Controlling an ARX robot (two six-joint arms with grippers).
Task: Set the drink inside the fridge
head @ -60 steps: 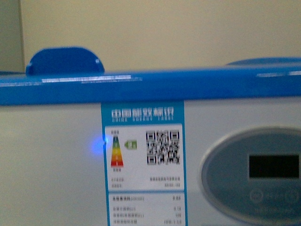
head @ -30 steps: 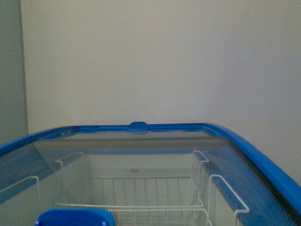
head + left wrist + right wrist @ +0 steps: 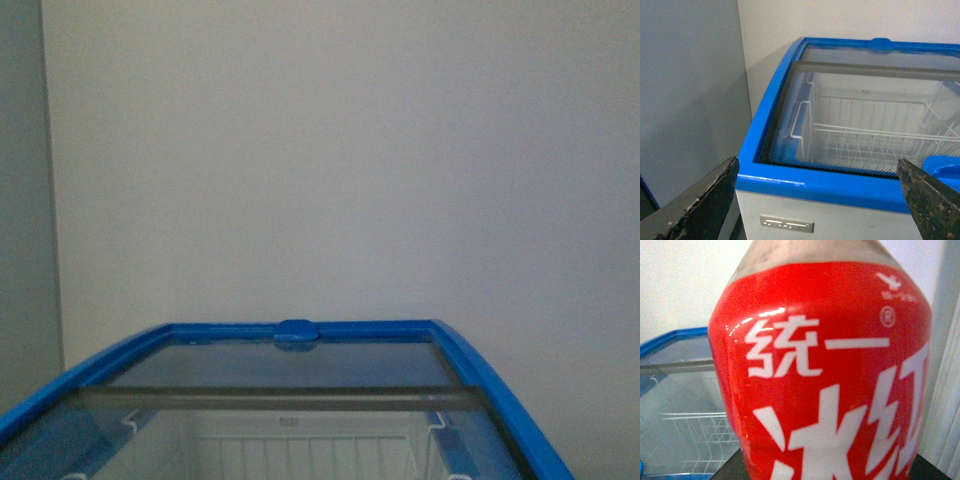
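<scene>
A red-labelled drink bottle [image 3: 825, 365] is being gripped by the right gripper [image 3: 827, 472]. The left gripper [image 3: 815, 202] is being held wide open, empty, before the near left corner of the fridge [image 3: 771, 115].

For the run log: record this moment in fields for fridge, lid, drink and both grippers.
fridge: white chest, blue rim, against a wall
lid: glass; wire basket seen through it
bottle: red label, not yet in the fridge
left gripper: open, empty, facing the fridge
right gripper: barely visible, apparently shut on the bottle
</scene>
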